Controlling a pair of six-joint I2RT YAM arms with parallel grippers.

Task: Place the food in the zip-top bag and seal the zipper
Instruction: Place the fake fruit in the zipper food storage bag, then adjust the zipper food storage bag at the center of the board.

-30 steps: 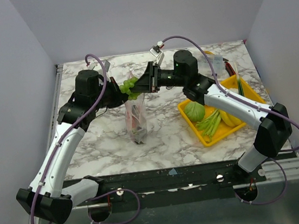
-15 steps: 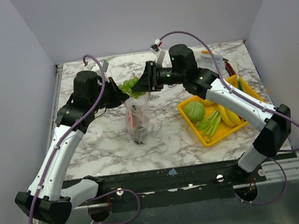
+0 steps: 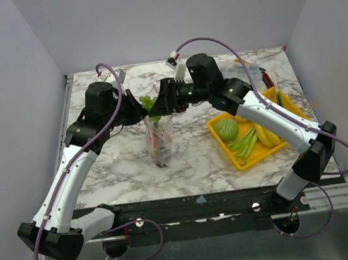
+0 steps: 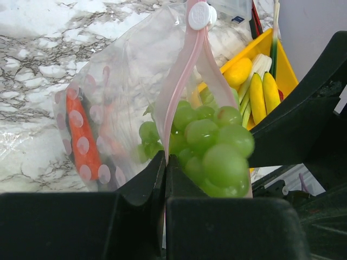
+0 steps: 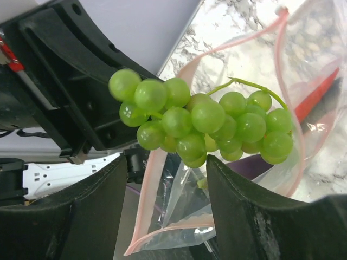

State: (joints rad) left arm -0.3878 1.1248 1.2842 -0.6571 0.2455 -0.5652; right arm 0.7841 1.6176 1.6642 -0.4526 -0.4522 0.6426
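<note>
The clear zip-top bag (image 3: 158, 141) hangs over the marble table with its mouth up. My left gripper (image 3: 139, 112) is shut on its pink zipper strip (image 4: 181, 81), the jaws (image 4: 165, 160) pinching it. A bunch of green grapes (image 3: 148, 101) sits in the bag's mouth between the two pink lips (image 4: 217, 146) (image 5: 200, 122). My right gripper (image 3: 160, 103) is at the mouth with its fingers apart (image 5: 167, 162); the grapes lie just past the tips, not pinched. A red-orange piece (image 4: 84, 141) lies inside the bag. A round green one (image 3: 226, 128) and yellow bananas (image 3: 267, 136) are in the yellow tray (image 3: 228, 154).
Green stalks (image 3: 245, 141) also lie in the tray, right of the bag. A clear box (image 3: 250, 70) and red-handled items (image 3: 268, 80) are at the back right. Grey walls close the table on three sides.
My right gripper has turned a little at the bag's mouth. Less of the grapes shows from above. The bag and left gripper have barely moved.
</note>
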